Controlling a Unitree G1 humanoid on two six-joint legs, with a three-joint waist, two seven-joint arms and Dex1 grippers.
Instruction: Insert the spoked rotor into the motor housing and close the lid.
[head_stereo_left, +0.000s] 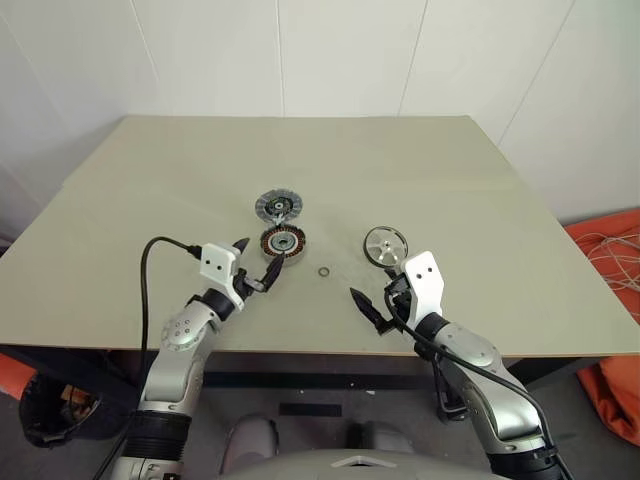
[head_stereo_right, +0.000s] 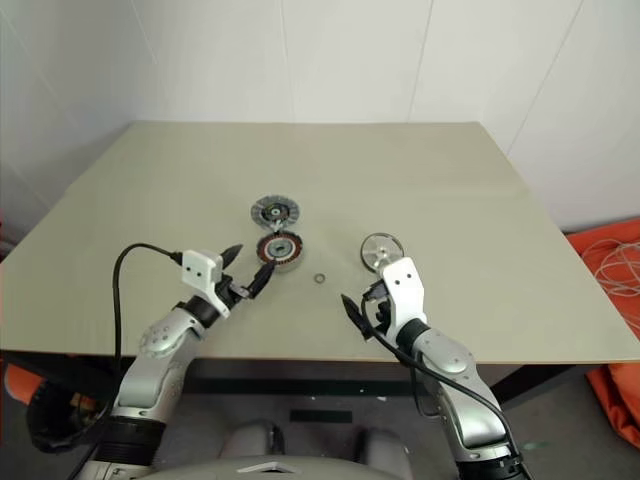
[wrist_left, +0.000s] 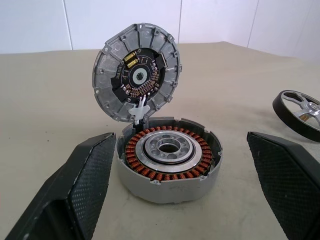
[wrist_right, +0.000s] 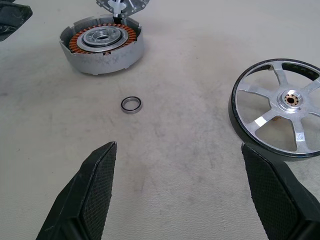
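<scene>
White walls (head_stereo_left: 300, 50) back beige table (head_stereo_left: 150, 190).

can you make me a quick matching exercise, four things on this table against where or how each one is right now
Things:
1. spoked rotor
2. motor housing
3. lid
4. small metal ring

States:
A. tilted up, open, circuit board showing
B. lying loose on the table between the two bigger parts
C. flat on the table near the right gripper
D. copper windings exposed, between the left gripper's fingers

Pairs: 1-C, 2-D, 3-A, 4-B
</scene>
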